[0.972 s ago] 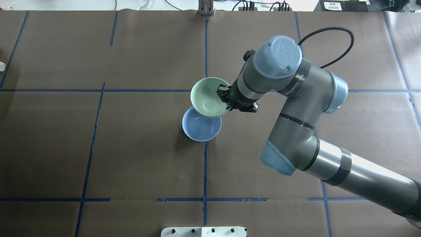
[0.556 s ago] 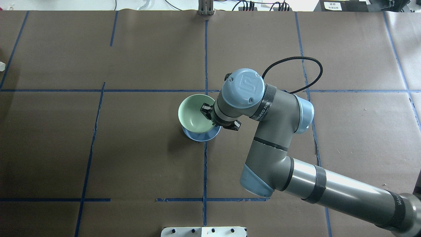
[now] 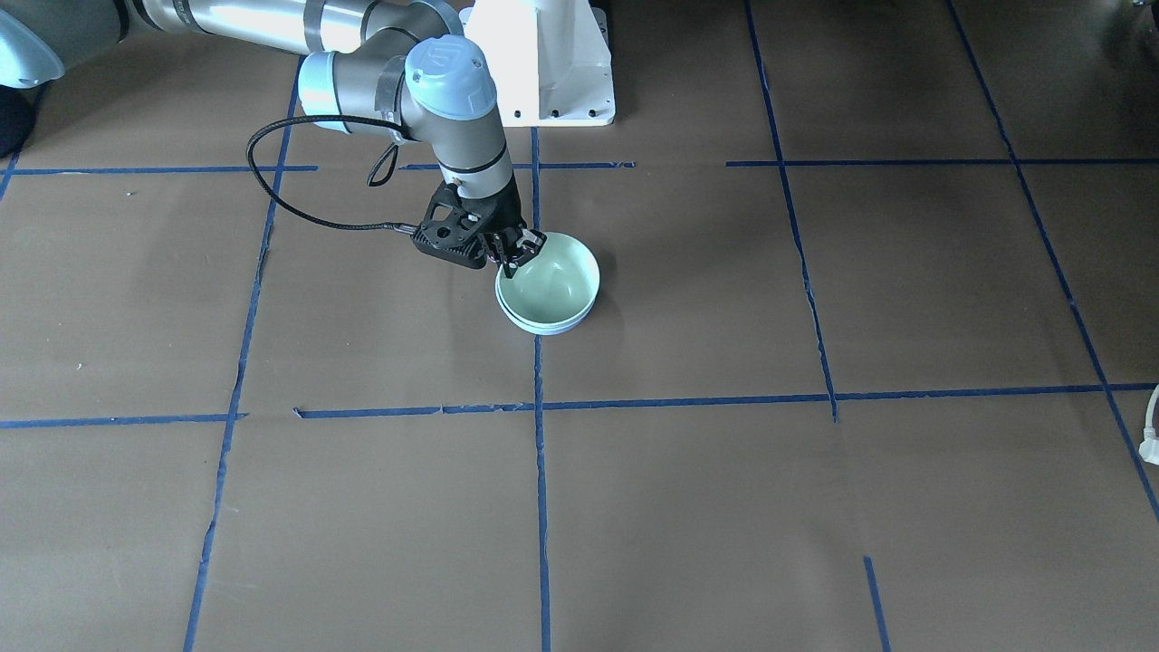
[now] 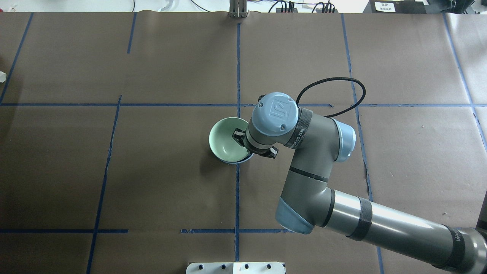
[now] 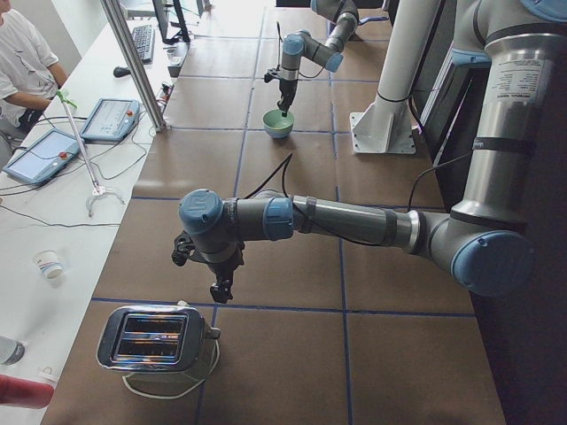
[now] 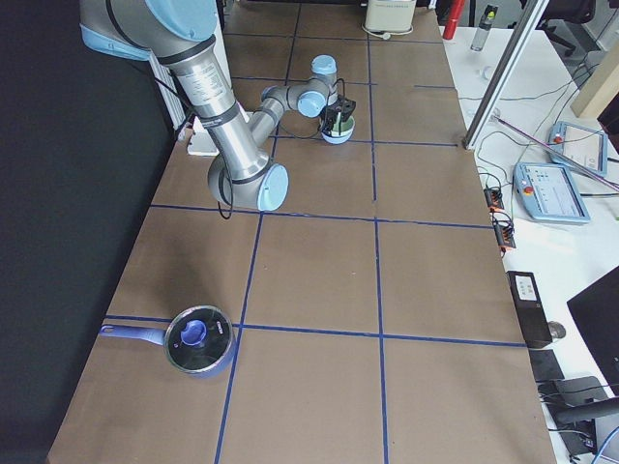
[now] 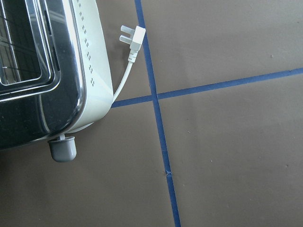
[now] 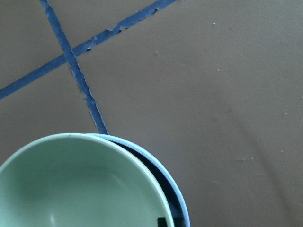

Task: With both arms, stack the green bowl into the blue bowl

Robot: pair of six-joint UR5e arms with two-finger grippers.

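Observation:
The green bowl (image 3: pixel 552 288) sits nested inside the blue bowl (image 3: pixel 545 330) near the table's middle, slightly tilted. Only a thin strip of blue rim shows beneath it. In the overhead view the green bowl (image 4: pixel 222 141) covers nearly all of the blue bowl (image 4: pixel 236 162). My right gripper (image 3: pixel 518 254) is shut on the green bowl's rim on the right side. The right wrist view shows the green bowl (image 8: pixel 75 189) inside the blue rim (image 8: pixel 166 171). My left gripper (image 5: pixel 219 288) hangs over the table near a toaster, far from the bowls. I cannot tell whether it is open.
A toaster (image 5: pixel 155 339) stands at the table's left end, with its white plug (image 7: pixel 132 40) lying on the brown paper. A blue lidded pot (image 6: pixel 198 340) sits at the right end. The white pedestal (image 3: pixel 543 63) stands on the robot's side of the bowls.
My right arm has carried the green bowl toward the robot and lowered it into the blue bowl, which is now almost covered.

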